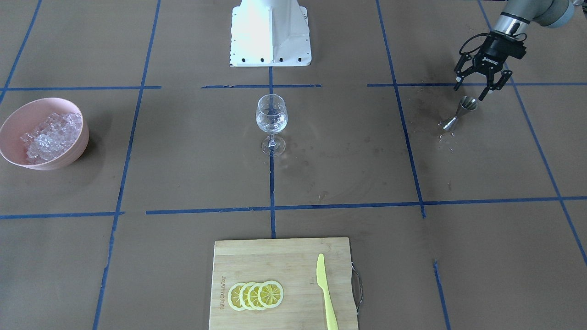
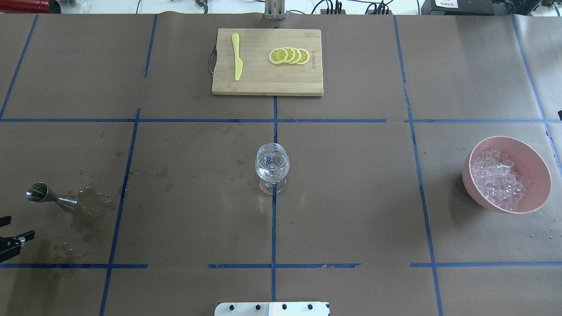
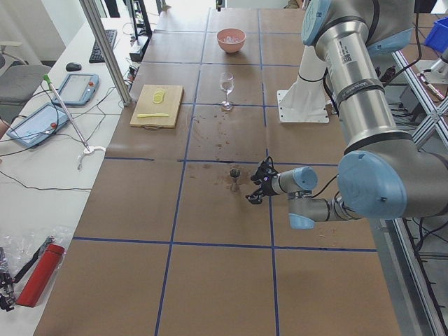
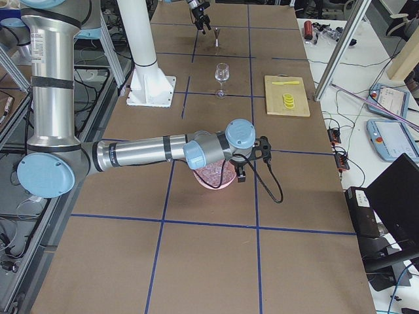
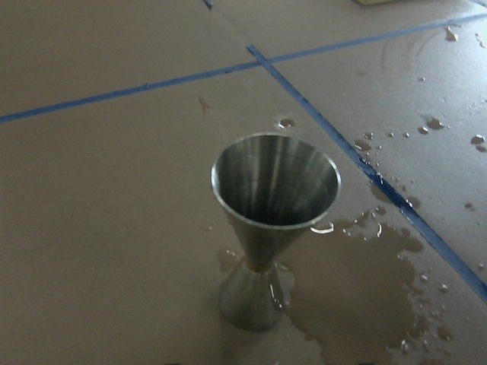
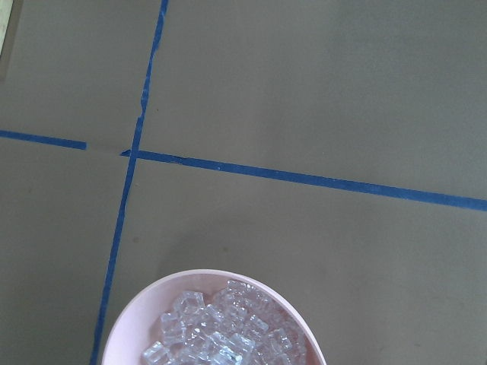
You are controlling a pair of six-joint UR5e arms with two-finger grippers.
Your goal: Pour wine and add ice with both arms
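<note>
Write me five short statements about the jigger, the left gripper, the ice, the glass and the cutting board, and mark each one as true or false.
1. The metal jigger stands upright. True.
2. The left gripper is shut on the jigger. False: it is open beside the jigger and holds nothing.
3. The ice is in the pink bowl. True.
4. The wine glass lies on its side. False: it stands upright on its foot.
5. The yellow knife lies on top of the lemon slices. False: both are on the cutting board, but apart from each other.
</note>
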